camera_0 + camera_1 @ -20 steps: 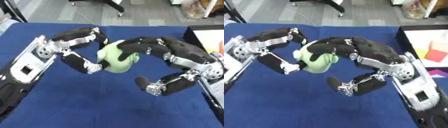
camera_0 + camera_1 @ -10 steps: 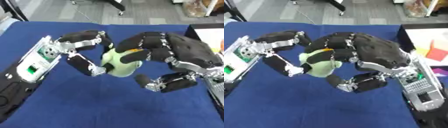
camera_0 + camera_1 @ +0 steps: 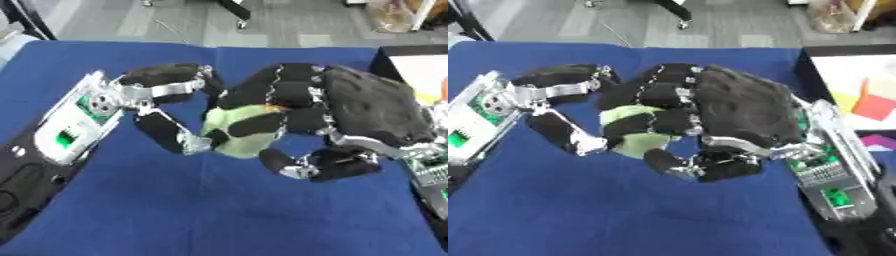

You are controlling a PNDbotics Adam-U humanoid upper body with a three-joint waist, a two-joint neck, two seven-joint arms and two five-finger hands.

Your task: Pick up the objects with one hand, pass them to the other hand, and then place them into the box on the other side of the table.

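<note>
A pale green rounded object point(image 3: 238, 142) with a small orange spot hangs above the blue table point(image 3: 219, 215), held between both hands. My left hand point(image 3: 131, 96) comes in from the left, with fingers curled over the object's top and the thumb pressed against its lower left side. My right hand point(image 3: 367, 112) reaches from the right. Its fingers wrap over the top and front of the object, and its thumb curls below without clearly touching it. Much of the object is hidden by the right hand's fingers.
A dark-walled box point(image 3: 859, 75) with a pale floor stands at the table's right edge and holds red, yellow and purple pieces point(image 3: 874, 106). Grey floor and chair legs lie beyond the far table edge.
My right hand has curled further over the green object, covering more of it. Both hands and the object have barely moved.
</note>
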